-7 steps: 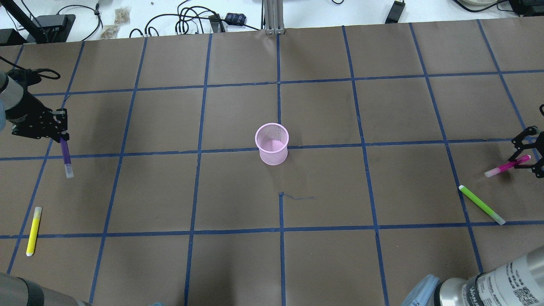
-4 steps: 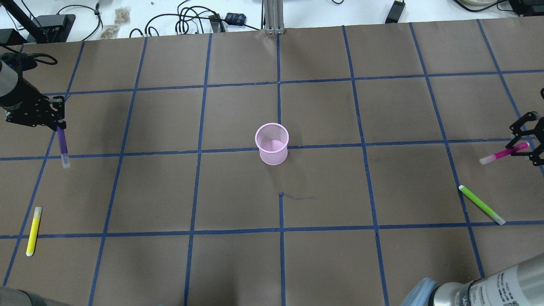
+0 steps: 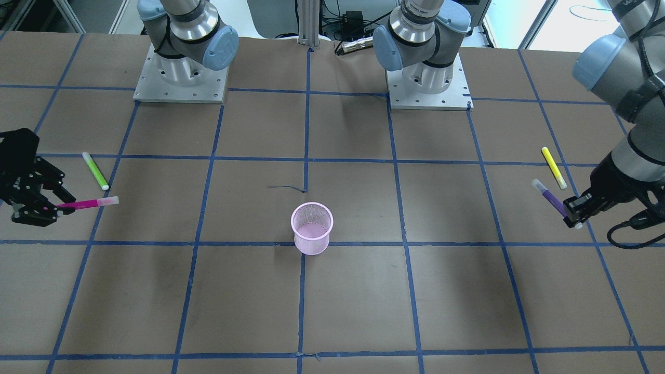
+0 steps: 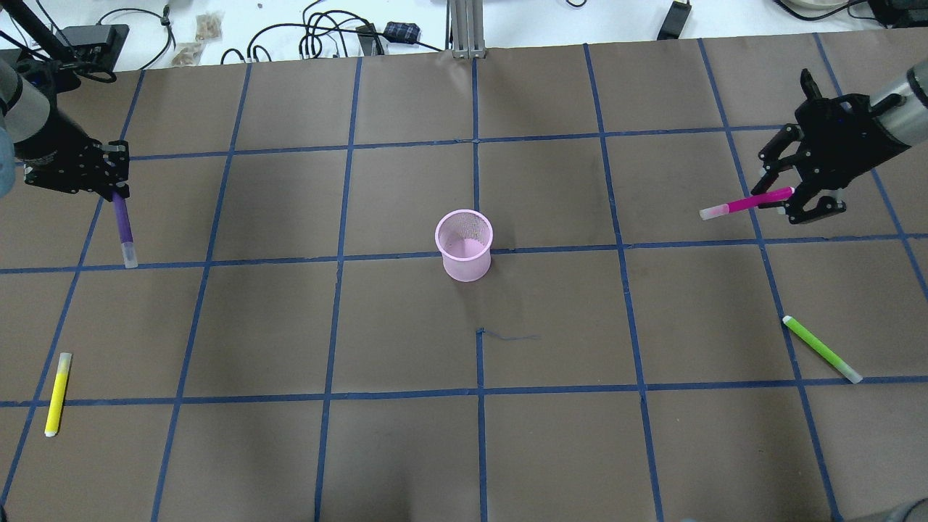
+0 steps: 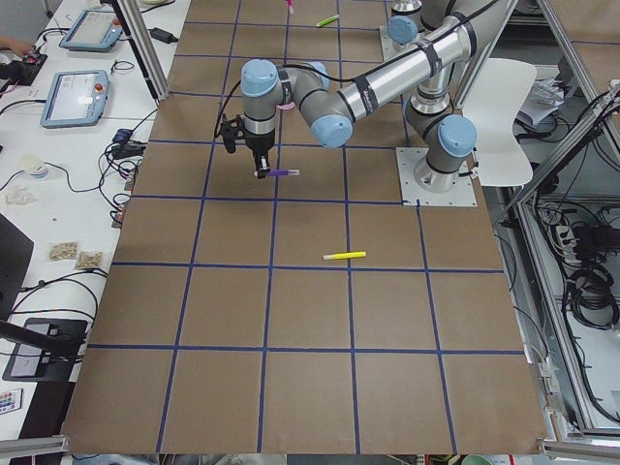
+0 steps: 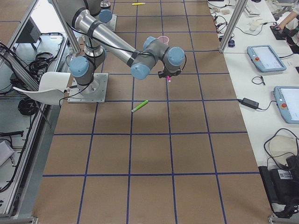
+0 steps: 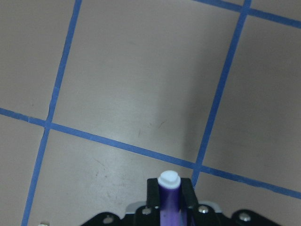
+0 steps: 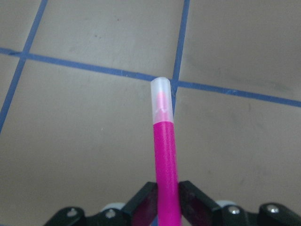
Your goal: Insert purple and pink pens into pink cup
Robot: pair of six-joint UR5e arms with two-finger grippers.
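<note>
The pink mesh cup [image 4: 464,246] stands upright at the table's middle, also seen in the front view [image 3: 311,228]. My left gripper [image 4: 116,194] is shut on the purple pen [image 4: 124,228] far to the cup's left, holding it above the table with its clear cap pointing toward the robot. The left wrist view shows the pen [image 7: 169,195] between the jaws. My right gripper [image 4: 794,193] is shut on the pink pen [image 4: 747,202] far to the cup's right, its clear cap pointing toward the cup. The right wrist view shows this pen [image 8: 164,160] clamped.
A yellow pen [image 4: 56,394] lies at the near left of the table. A green pen [image 4: 821,349] lies at the near right. The two arm bases [image 3: 182,78] [image 3: 428,83] stand at the robot's side. Cables [image 4: 326,36] lie beyond the far edge.
Both grippers have risen and moved toward the far side with their pens. The right one has also swung in toward the cup; the left one moved slightly inward.
</note>
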